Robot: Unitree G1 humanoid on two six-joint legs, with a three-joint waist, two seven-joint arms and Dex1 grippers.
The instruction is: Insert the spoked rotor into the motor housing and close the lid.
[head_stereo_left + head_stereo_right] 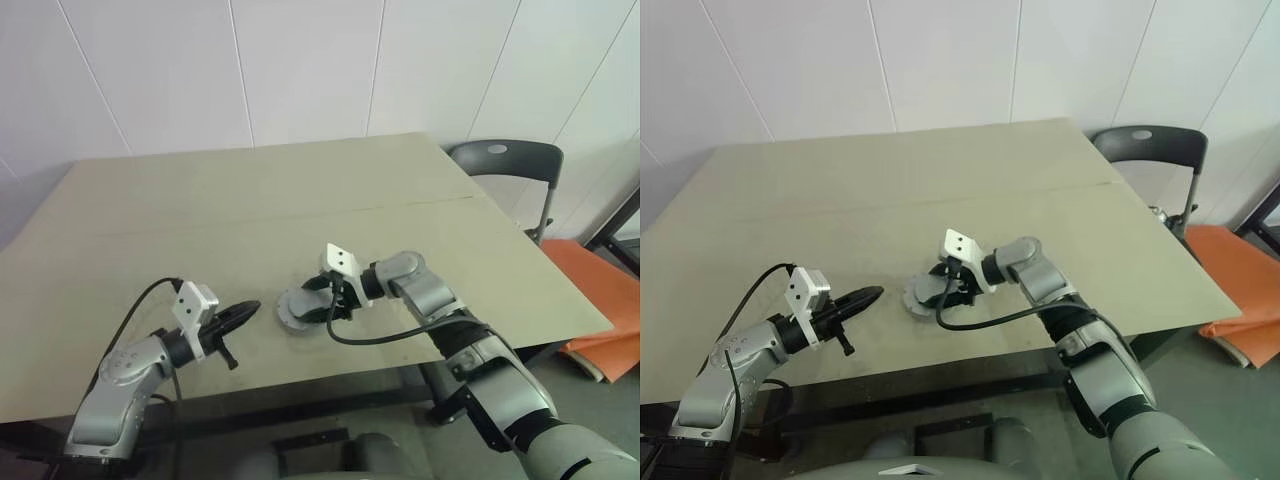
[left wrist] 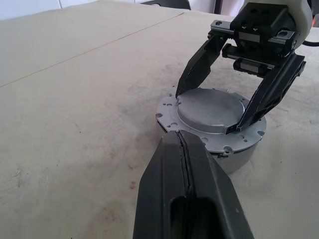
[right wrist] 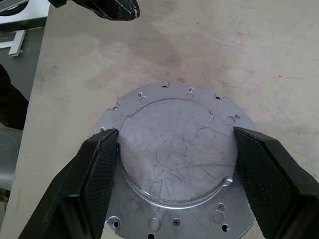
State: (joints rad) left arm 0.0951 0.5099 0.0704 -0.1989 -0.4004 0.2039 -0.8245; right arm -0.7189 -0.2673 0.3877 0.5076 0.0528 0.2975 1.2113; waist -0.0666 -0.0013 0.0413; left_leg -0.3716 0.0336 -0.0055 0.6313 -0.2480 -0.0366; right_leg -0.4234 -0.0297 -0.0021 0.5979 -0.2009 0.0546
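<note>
Lid-closing step: the lid was seated on the housing, with my right gripper straddling it.

The big tan table [image 1: 300,190] filled the scene, bare but for the work, with white panelled walls [image 1: 300,70] at the far side, a dark chair [image 1: 505,165] at its far right and something orange [image 1: 600,300] on the floor to the right. Near the table's near edge, about centre, the motor housing [image 2: 239,159] stood with the lid [image 3: 174,149] plain side up on it; I judged the rotor already inside, though it was hidden. My right gripper [image 3: 174,164] had its fingers spread wide at the lid's raised centre, touching or just beside it. My left gripper [image 1: 240,313], clamped tight and empty, pointed at the housing from the left. Next I would check seating, then lift clear.
</note>
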